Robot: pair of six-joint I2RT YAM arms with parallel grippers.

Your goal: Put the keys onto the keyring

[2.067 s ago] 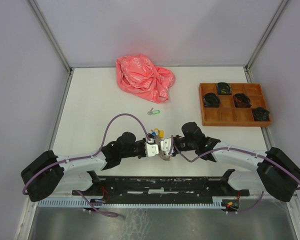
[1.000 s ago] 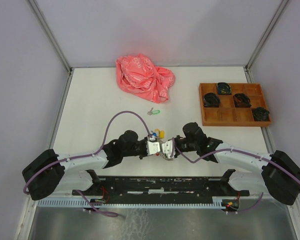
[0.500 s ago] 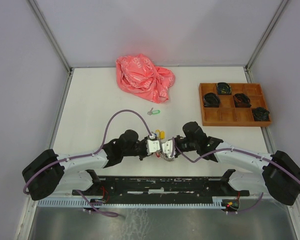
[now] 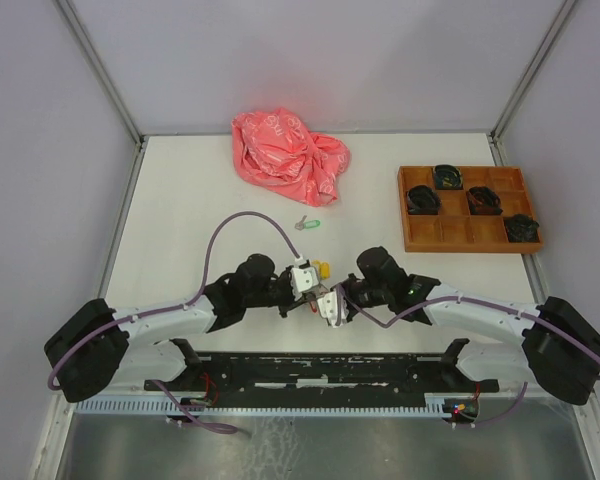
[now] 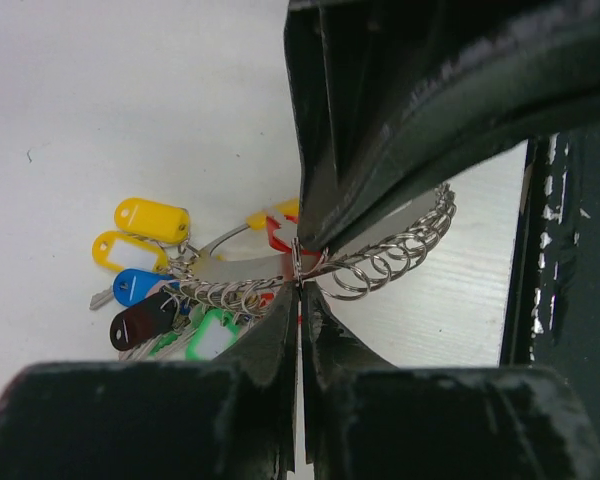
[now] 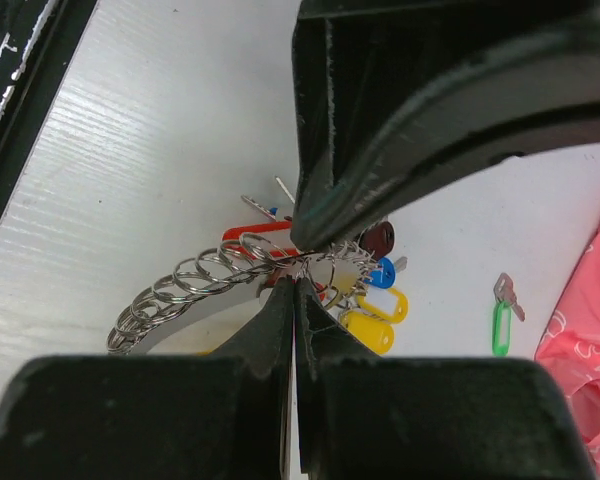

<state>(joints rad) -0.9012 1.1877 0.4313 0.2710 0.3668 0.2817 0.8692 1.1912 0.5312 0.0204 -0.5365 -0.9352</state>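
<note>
The keyring (image 5: 380,265) is a curved chain of small silver split rings (image 6: 180,290) carrying yellow (image 5: 152,220), blue and dark tags. My left gripper (image 5: 298,272) is shut on one ring of it. My right gripper (image 6: 295,270) is shut on a ring close by, so both (image 4: 308,288) (image 4: 325,300) meet over the bunch near the table's front. A red tag (image 6: 255,232) with a silver key blade (image 5: 235,268) lies against the rings. The green-tagged key (image 4: 307,224) rests alone on the table farther back, also in the right wrist view (image 6: 501,318).
A crumpled pink bag (image 4: 285,155) lies at the back centre. At the right stands a wooden compartment tray (image 4: 450,235) holding several dark items. The black base rail (image 4: 320,370) runs just in front of the grippers.
The left gripper has shifted slightly toward the back and the right gripper toward the near edge. Both stay shut on the keyring. The green-tagged key has not moved.
</note>
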